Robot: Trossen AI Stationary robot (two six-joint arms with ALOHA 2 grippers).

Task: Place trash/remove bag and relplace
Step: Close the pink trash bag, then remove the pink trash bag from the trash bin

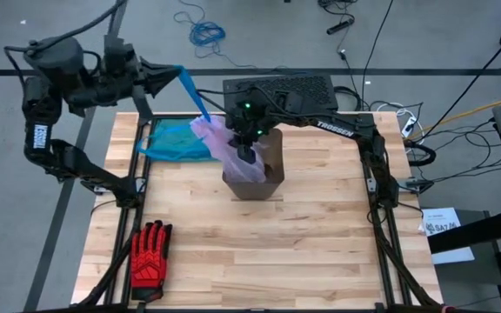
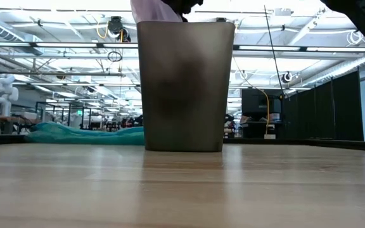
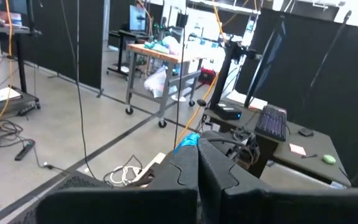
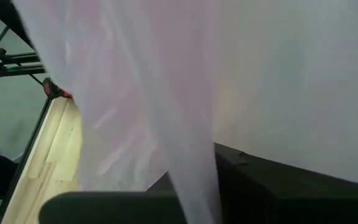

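Bin [image 1: 255,174] stands mid-table toward the far edge, upright. Pink bag [image 1: 220,143] hangs half out of it, draped over the bin's left rim and rising above the mouth; in the low view only a corner of it shows above the rim.

Right gripper [image 1: 249,143] is over the bin mouth, fingers closed on the bag film, probably to steer the liner at the opening.

Left gripper [image 1: 183,80] is raised beyond the table's far-left edge, fingers pinched on the blue drawstring of the pink bag [image 1: 172,141], which runs down to the bag's top at the bin. Held up and aside, it likely pulls that bag up out of the bin.

No trash visible. Red glove [image 1: 150,254] lies near-left, well apart.
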